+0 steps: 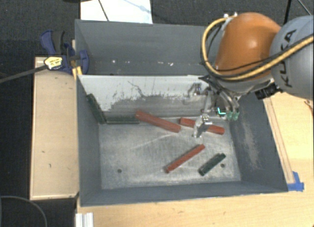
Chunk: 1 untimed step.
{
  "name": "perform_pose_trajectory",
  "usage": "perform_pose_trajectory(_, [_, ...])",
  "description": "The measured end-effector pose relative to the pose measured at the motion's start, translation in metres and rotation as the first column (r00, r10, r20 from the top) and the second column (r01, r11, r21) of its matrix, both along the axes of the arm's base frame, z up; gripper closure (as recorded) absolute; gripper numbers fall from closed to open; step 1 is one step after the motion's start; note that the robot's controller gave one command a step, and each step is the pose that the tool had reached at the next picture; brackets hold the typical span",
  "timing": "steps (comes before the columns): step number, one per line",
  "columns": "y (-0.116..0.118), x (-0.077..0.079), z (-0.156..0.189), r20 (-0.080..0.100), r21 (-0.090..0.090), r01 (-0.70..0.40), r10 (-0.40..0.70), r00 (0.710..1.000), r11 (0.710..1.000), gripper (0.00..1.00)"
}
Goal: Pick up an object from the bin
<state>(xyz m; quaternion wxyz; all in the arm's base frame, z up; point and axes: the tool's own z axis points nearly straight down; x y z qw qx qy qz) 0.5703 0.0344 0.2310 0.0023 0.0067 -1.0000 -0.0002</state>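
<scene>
Orange wrist cover (245,42) above the bin (147,49), gripper (199,128) low on a short red stick (216,129).
The gripper sits at the middle of the short red stick; whether it is wide, narrow or holding cannot be told. A longer red stick (158,122) lies just left of the short one, nearly end to end, so a grab might nudge it, or an off-centre hold could let the stick swivel and drop. Three red sticks in all, the third (184,158) in front of the short one; three dark sticks, one (212,164) in front, two (95,108) (120,120) well to its left.
</scene>
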Motion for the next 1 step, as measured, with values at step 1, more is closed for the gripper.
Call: perform_pose_trajectory(1, [-0.0001, 0.0015, 0.0045, 0.008, 0.001, 0.001, -0.001, 1.0, 1.0, 0.0])
